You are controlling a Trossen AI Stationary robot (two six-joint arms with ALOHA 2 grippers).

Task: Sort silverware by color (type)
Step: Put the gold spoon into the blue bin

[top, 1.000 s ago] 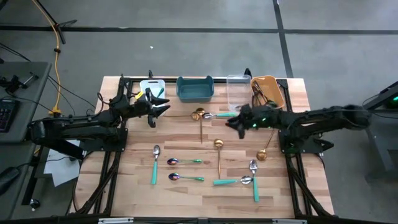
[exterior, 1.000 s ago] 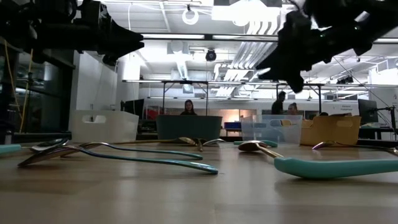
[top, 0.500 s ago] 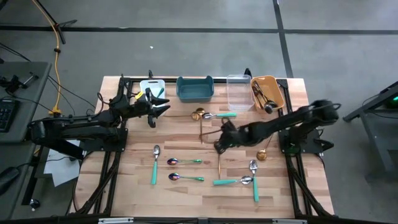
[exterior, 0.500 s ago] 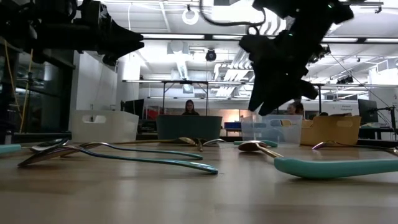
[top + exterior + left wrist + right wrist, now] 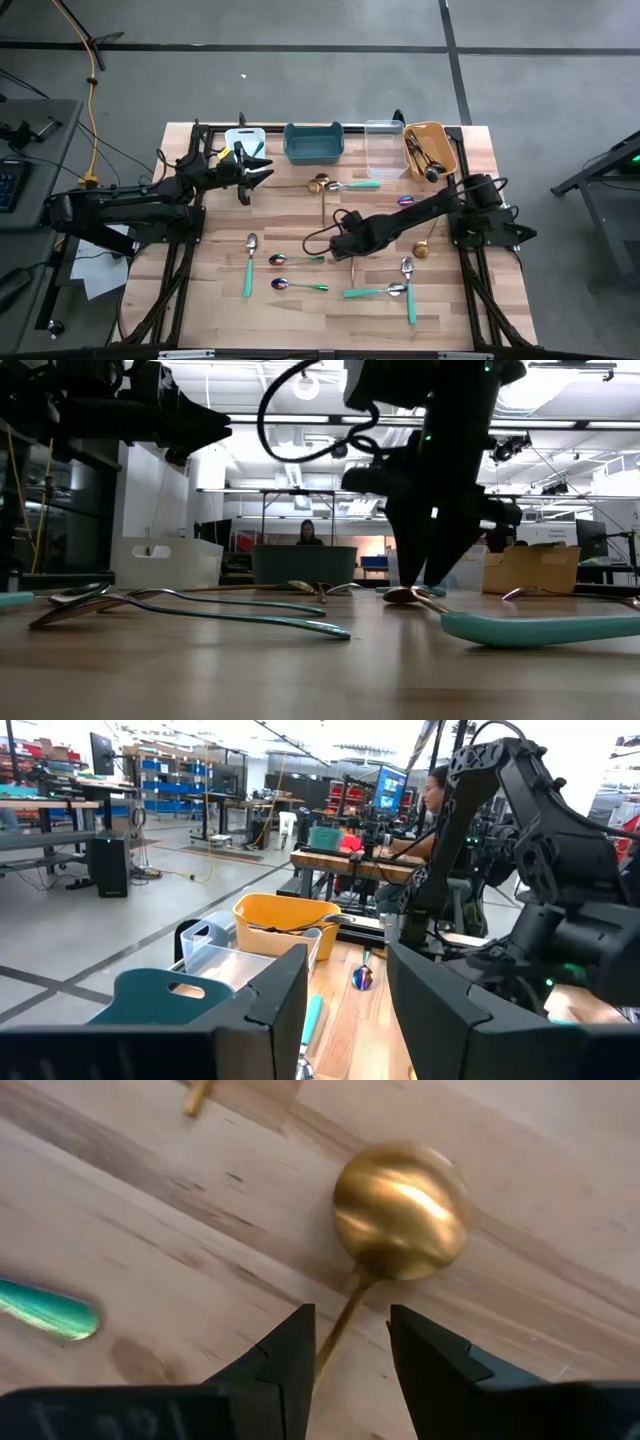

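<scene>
Worktop: pale wooden slatted worktop (image 5: pixel 220 300), used here as the landmark; four small bins line its far edge.
Left arm: waits over the worktop's far-left corner; left claw (image 5: pixel 262 168) parted, holding nothing.
Right arm: reaches from the worktop's right side to its middle; right claw (image 5: pixel 350 1342) low over the wood, fingers parted, empty.
Target, judged: long gold metal spoon (image 5: pixel 398 1210) at the worktop's centre, bowl (image 5: pixel 351 230) toward the bins, thin handle running toward the near edge.
Key relation: the handle passes between the right claw's fingers, bowl just ahead of them; the fingers straddle the long axis crosswise.
Nearer arm: right, by far.
Next move, judged: lower and close on the handle.
Others: teal-handled silver spoons (image 5: pixel 299 259) lie nearer the near edge.
</scene>
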